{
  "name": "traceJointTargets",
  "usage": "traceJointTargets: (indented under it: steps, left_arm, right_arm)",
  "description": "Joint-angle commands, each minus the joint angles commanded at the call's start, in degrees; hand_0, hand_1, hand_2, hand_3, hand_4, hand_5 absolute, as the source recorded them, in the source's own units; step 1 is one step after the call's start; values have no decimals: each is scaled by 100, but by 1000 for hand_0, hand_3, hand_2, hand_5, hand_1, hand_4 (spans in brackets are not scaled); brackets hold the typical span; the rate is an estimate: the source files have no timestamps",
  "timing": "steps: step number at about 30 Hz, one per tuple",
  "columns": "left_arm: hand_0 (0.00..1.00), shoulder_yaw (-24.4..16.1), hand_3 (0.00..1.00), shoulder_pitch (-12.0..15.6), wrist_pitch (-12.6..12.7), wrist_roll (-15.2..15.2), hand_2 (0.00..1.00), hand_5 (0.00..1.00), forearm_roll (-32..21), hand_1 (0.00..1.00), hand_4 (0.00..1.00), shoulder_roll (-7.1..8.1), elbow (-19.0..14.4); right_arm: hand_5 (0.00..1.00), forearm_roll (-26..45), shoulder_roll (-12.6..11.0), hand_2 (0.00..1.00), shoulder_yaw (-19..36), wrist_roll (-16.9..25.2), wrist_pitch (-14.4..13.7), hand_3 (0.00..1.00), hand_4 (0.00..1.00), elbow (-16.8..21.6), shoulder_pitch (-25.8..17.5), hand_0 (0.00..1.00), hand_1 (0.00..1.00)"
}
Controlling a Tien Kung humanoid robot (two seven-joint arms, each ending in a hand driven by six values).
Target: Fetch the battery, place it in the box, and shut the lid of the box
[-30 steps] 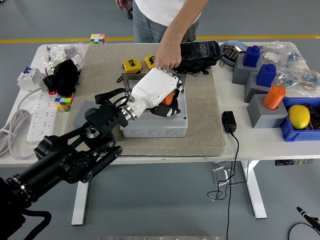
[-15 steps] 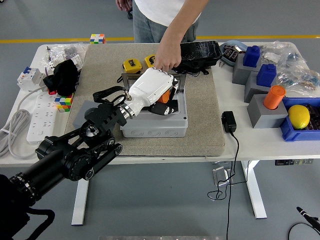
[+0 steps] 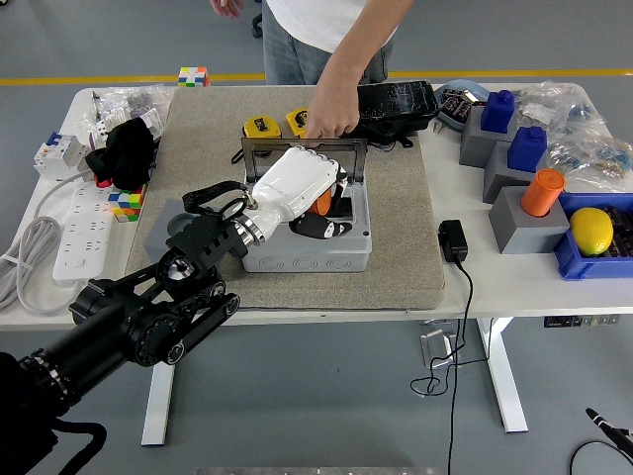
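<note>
Reaching into the grey box (image 3: 307, 247), my left hand (image 3: 297, 183) sits lower and further left than a moment ago, its white shell still above the rim. The orange battery (image 3: 323, 202) shows just under my palm, inside the box; my fingers (image 3: 326, 226) curl around it, though I think rather than know they grip it, since the shell hides the contact. A person's hand (image 3: 331, 111) holds the raised lid (image 3: 302, 148) at its top edge, steeper than before. No writing is readable from here; the yellow tape measures (image 3: 280, 125) behind the lid are too small to read.
</note>
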Motion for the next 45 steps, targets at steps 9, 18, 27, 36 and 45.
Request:
traceJointTargets:
  steps: [9, 18, 27, 36, 45]
  left_arm:
    - [22, -46, 42, -15, 4, 3, 44, 243, 50, 2, 702, 0, -3]
    - [22, -37, 43, -8, -11, 10, 46, 268, 86, 2, 714, 0, -5]
    - [22, -31, 47, -14, -27, -91, 47, 311, -46, 2, 742, 0, 20]
    - [41, -54, 54, 17, -129, -283, 60, 935, -457, 11, 942, 0, -88]
    - [49, -39, 62, 22, -182, -293, 67, 998, -480, 22, 953, 0, -94]
  right_arm:
    - [998, 23, -3, 831, -25, 3, 1, 919, 998, 0, -4, 915, 895]
    - [998, 57, 1, 830, -47, 4, 1, 919, 998, 0, -11, 915, 894]
    - [998, 68, 4, 829, -32, 5, -5, 919, 998, 0, 6, 914, 894]
    - [998, 63, 10, 830, -17, 0, 5, 919, 998, 0, -3, 912, 892]
    - [998, 78, 9, 828, -28, 1, 4, 919, 998, 0, 3, 911, 892]
